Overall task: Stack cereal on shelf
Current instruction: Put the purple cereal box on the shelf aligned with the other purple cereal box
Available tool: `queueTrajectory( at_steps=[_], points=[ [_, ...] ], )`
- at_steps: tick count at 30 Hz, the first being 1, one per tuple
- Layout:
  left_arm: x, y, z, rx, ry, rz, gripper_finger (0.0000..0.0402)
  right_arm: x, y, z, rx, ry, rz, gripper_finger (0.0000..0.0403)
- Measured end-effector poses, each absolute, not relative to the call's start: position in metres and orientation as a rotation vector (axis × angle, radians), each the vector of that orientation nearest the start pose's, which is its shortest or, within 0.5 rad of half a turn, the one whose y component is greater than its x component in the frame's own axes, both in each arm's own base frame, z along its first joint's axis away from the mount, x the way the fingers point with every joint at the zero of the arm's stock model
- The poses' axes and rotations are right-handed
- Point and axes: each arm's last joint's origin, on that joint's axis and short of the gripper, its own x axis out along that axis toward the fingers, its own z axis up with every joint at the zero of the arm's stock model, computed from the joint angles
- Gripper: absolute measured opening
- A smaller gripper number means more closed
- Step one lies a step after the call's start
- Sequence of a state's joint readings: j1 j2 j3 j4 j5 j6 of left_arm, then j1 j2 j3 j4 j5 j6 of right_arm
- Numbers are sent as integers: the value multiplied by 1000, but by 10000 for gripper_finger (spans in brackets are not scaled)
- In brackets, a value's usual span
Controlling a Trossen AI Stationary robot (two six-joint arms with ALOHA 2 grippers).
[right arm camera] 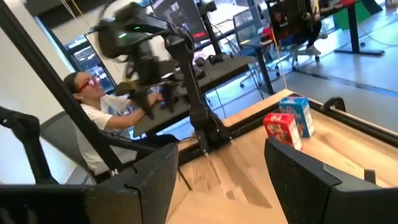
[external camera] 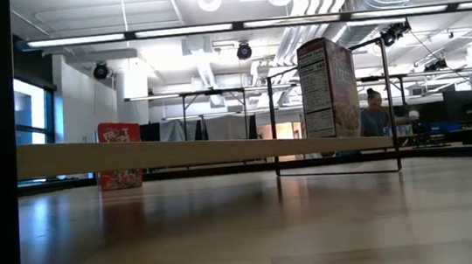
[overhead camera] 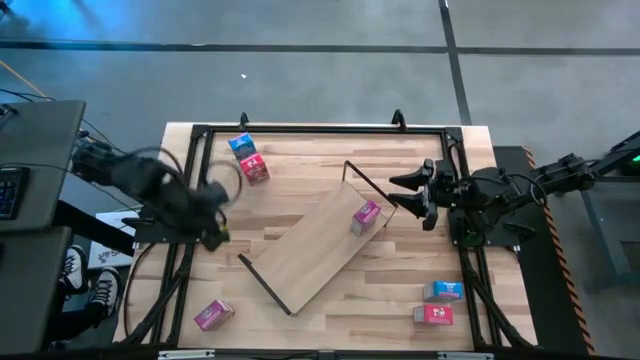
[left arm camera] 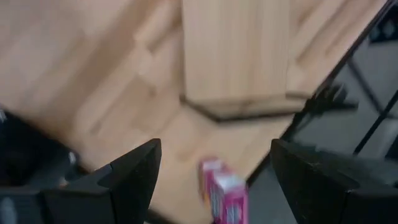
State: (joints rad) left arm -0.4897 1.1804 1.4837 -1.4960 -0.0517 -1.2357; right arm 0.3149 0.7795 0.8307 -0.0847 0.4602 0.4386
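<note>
cereal (overhead camera: 366,216): six boxes (one shelved)

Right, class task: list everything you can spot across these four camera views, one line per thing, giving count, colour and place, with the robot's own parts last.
Shelf: one, light wood with black wire end frames, lying diagonally mid-table.
Cereal on shelf: one, pink, standing near the shelf's right end.
Cereal at far left: two, blue and red, side by side on the table.
Cereal at near left: one, pink, on the table.
Cereal at near right: two, blue and red, on the table.
Table: one, butcher-block wood with a black frame.
People: two, beyond the table, in the right wrist view.
Left claw: open, above the table's left side.
Right claw: open, beside the shelf's right end.
</note>
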Motion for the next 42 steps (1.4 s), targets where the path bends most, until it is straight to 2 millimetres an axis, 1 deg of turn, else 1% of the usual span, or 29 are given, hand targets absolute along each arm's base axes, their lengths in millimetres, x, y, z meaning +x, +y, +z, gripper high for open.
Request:
queueTrajectory(
  at_steps=[6, 12, 15, 17, 20, 27, 32, 38, 42],
  points=[
    [163, -145, 371, -753, 1316, 362, 296, 163, 40, 355, 420, 31, -144, 234],
    [156, -207, 341, -757, 1431, 431, 296, 163, 40, 352, 406, 64, -151, 234],
    [152, -233, 329, -774, 1464, 435, 296, 163, 40, 351, 403, 71, -153, 234],
    [150, -246, 321, -785, 1463, 444, 296, 163, 40, 351, 400, 78, -155, 234],
    [149, -255, 310, -772, 1466, 501, 296, 162, 40, 349, 395, 93, -158, 234],
    [155, -267, 290, -750, 1481, 616, 296, 162, 40, 346, 412, 117, -162, 234],
    [158, -271, 277, -718, 1497, 659, 296, 162, 40, 346, 412, 117, -162, 234],
    [156, -267, 262, -698, 1495, 729, 296, 162, 40, 346, 411, 119, -163, 234],
    [159, -272, 255, -740, 1485, 653, 296, 162, 40, 346, 409, 121, -163, 234]
  ],
)
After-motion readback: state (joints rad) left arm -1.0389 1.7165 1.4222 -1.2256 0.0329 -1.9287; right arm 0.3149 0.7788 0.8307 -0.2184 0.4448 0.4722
